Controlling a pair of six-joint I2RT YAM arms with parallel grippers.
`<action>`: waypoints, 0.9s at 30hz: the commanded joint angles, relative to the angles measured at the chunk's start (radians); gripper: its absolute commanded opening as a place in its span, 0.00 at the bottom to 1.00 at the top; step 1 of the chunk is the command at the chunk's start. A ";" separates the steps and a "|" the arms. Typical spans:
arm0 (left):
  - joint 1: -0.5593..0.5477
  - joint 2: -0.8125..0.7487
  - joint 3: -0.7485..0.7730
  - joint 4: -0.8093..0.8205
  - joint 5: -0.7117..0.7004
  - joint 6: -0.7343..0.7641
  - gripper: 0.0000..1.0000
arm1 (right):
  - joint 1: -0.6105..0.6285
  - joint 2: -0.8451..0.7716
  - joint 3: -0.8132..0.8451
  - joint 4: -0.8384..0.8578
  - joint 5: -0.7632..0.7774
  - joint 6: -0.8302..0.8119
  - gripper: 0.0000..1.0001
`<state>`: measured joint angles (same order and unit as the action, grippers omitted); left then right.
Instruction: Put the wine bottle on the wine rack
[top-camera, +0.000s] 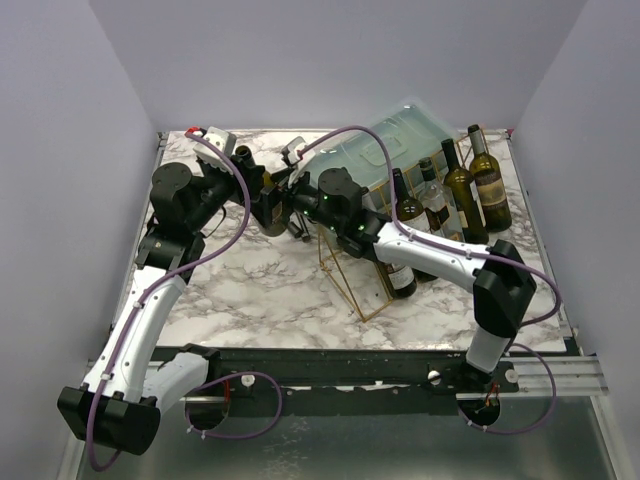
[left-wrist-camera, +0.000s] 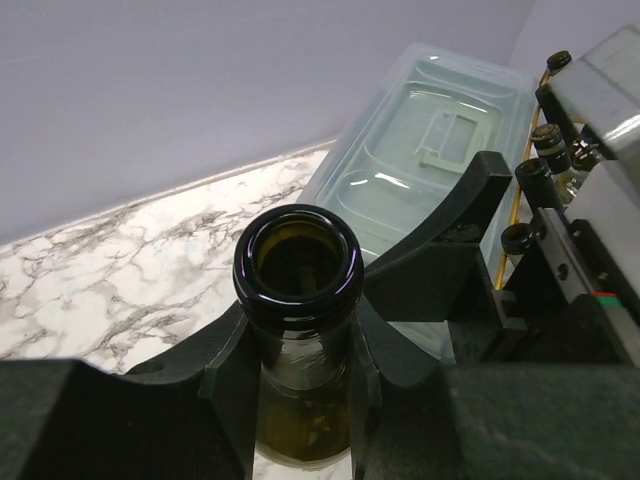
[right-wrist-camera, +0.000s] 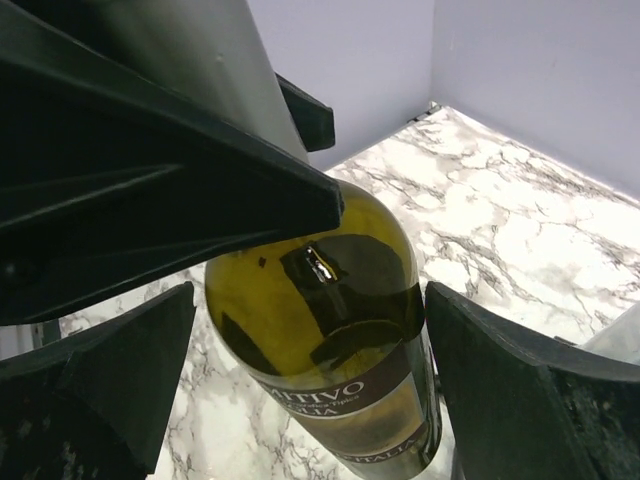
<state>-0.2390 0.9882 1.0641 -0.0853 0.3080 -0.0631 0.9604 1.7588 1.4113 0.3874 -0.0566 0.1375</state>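
The wine bottle (left-wrist-camera: 298, 262) is olive-green glass with a dark label (right-wrist-camera: 350, 385). My left gripper (left-wrist-camera: 300, 380) is shut on its neck just below the open mouth. In the top view the wine bottle (top-camera: 272, 210) is held up over the back left of the marble table, with the left gripper (top-camera: 260, 190) on it. My right gripper (right-wrist-camera: 320, 400) is open, and its two fingers straddle the bottle's body with a gap on each side. It comes in from the right (top-camera: 298, 205). The gold wire wine rack (top-camera: 355, 275) stands mid-table, right of the bottle, under the right arm.
A translucent bluish lidded plastic box (top-camera: 400, 150) lies at the back, behind the rack. Several other wine bottles (top-camera: 465, 190) stand at the back right. The table edge (top-camera: 550, 270) is at the right.
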 joint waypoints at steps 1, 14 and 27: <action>-0.005 -0.013 0.023 0.140 0.048 -0.013 0.00 | 0.008 0.048 0.036 0.007 0.036 0.012 1.00; -0.006 0.000 0.023 0.147 0.061 -0.024 0.00 | 0.007 0.097 0.067 -0.027 0.097 0.062 0.87; -0.005 -0.007 0.016 0.153 0.048 -0.023 0.51 | 0.008 0.036 0.000 -0.043 -0.067 0.204 0.01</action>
<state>-0.2394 1.0138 1.0576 -0.0681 0.3267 -0.0685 0.9684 1.8324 1.4372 0.3546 -0.0528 0.2466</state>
